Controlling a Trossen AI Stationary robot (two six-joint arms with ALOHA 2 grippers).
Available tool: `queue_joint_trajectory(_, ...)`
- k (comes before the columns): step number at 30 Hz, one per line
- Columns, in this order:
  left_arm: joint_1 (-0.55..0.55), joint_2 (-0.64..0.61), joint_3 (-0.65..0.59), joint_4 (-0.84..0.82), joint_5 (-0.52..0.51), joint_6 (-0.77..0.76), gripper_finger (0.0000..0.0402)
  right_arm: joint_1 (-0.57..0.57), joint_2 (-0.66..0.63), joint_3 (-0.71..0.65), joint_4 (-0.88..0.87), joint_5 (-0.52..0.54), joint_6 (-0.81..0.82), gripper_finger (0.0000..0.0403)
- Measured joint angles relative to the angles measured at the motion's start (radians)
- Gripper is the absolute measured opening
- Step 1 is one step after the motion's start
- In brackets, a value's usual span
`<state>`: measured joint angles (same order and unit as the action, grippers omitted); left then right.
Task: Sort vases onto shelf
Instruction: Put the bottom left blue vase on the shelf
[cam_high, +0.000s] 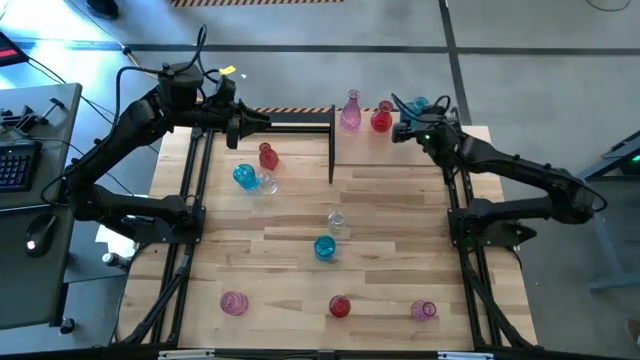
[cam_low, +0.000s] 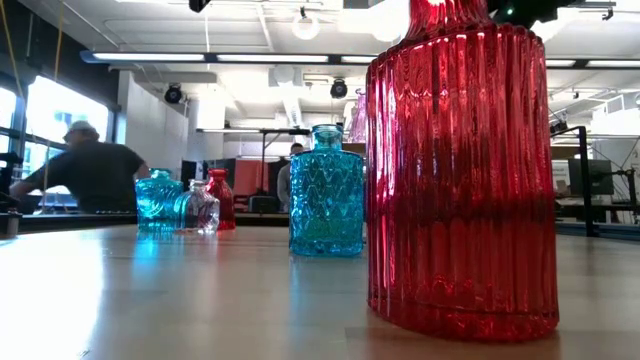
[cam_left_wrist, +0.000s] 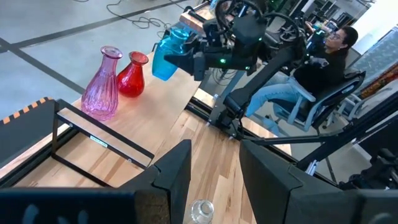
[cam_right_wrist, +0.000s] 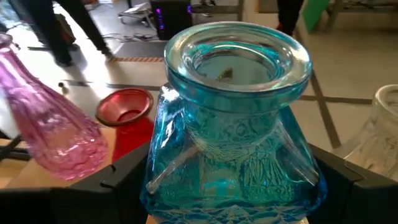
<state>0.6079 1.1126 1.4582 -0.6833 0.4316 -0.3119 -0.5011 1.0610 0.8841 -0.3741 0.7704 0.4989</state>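
Right gripper (cam_high: 413, 118) clamping turquoise vase (cam_high: 416, 106) at shelf (cam_high: 400, 150) far edge, beside red vase (cam_high: 381, 119), pink vase (cam_high: 350, 113); left gripper (cam_high: 262, 122) hovering part-open, empty, left of shelf

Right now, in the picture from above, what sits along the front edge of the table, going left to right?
Pink vase → red vase → pink vase lying near the right corner.
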Motion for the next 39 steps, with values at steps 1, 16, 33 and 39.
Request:
queue_joint_trajectory(1, 0.000, 0.000, 0.000, 0.000, 0.000, 0.000, 0.0127, 0.000, 0.008, 0.000, 0.004, 0.010, 0.002, 0.0287)
queue_joint_trajectory(16, 0.000, 0.000, 0.000, 0.000, 0.000, 0.000, 0.0127, -0.003, 0.106, 0.000, 0.053, 0.071, 0.086, 0.0287)
queue_joint_trajectory(33, 0.000, 0.000, 0.000, 0.000, 0.000, 0.000, 0.0127, -0.003, 0.156, 0.001, 0.017, 0.152, 0.148, 0.0287)
queue_joint_trajectory(39, 0.000, 0.000, 0.000, 0.000, 0.000, 0.000, 0.0127, -0.009, 0.172, 0.001, 0.021, 0.158, 0.157, 0.0287)
